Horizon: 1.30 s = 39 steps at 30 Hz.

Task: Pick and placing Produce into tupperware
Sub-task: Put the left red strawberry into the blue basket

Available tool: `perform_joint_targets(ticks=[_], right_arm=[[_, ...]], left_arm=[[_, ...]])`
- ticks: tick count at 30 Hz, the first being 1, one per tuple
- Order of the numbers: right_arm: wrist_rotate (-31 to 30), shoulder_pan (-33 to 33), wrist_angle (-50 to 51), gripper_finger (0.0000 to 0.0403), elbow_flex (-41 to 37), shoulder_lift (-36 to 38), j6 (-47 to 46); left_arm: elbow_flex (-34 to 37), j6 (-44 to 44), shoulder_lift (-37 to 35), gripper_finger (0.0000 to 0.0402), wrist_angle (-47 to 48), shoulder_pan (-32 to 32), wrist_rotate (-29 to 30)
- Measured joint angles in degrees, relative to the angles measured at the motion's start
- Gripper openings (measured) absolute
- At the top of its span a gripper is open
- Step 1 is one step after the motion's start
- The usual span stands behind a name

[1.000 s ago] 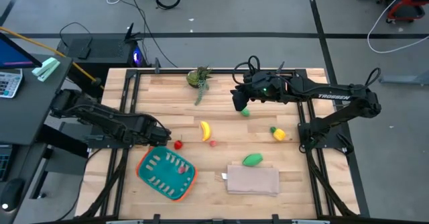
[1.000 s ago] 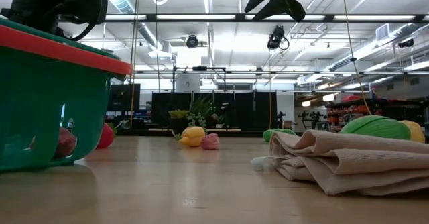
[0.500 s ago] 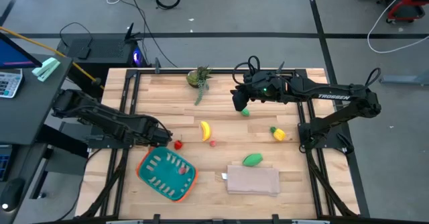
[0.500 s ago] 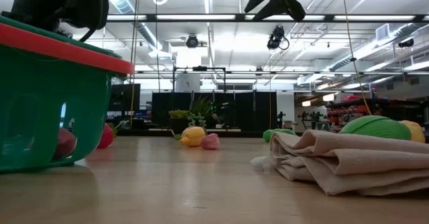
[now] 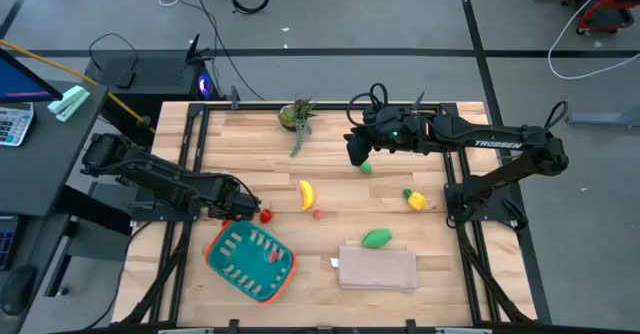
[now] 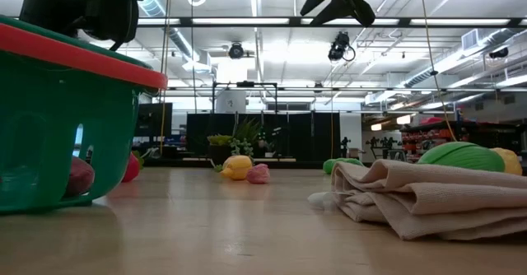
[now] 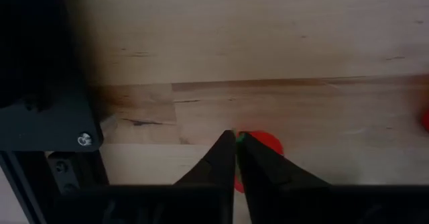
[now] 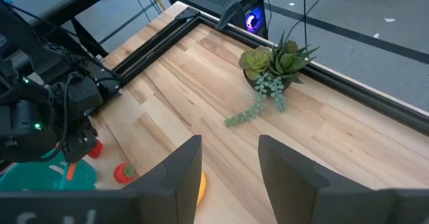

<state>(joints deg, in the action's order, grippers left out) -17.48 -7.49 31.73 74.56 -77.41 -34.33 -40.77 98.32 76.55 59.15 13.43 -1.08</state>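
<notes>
The teal tupperware (image 5: 238, 264) with its orange rim sits near the table's left front and has one red piece (image 5: 272, 255) in it. My left gripper (image 5: 247, 210) is low over the table just left of another red piece (image 5: 266, 215). In the left wrist view its fingers (image 7: 236, 141) are shut, tips at the green top of yet another red piece, under the gripper. My right gripper (image 5: 358, 154) hovers open above a green piece (image 5: 367, 167). The banana (image 5: 306, 194), a tiny red piece (image 5: 318, 213), a second green piece (image 5: 376, 238) and the yellow piece with a green top (image 5: 414, 200) lie on the wood. My left gripper comes from above, pointing down, with its shut tips at the green top (image 7: 239, 137) of the red piece under it, which rests on the table. Whether the tips pinch or only touch it, I cannot tell.
A folded beige cloth slab (image 5: 378, 269) lies near the front edge, right of the tupperware. A green leafy plant (image 5: 297, 117) with a dangling stem stands at the far edge. Black rails (image 5: 190, 144) run along both table sides. Bare wood lies between the banana and the plant.
My left gripper has edged a little toward the table's right, closer to the red piece. In the low view the tupperware has shifted slightly to the right.
</notes>
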Motion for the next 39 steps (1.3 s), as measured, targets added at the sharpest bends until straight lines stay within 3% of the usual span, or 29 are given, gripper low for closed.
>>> perform_joint_targets(ticks=[8,28,39], right_arm=[[0.0,0.0,0.0,0.0156,0.0,0.0,0.0],[0.0,0.0,0.0,0.0156,0.0,0.0,0.0],[0.0,0.0,0.0,0.0156,0.0,0.0,0.0]], left_arm=[[0.0,-0.3,0.0,0.0014,0.2,0.0,0.0],[-0.5,-14.2,-0.1,0.0002,0.5,-0.1,1.6],[-11.2,-23.2,-0.2,0.0001,9.5,-5.3,8.5]])
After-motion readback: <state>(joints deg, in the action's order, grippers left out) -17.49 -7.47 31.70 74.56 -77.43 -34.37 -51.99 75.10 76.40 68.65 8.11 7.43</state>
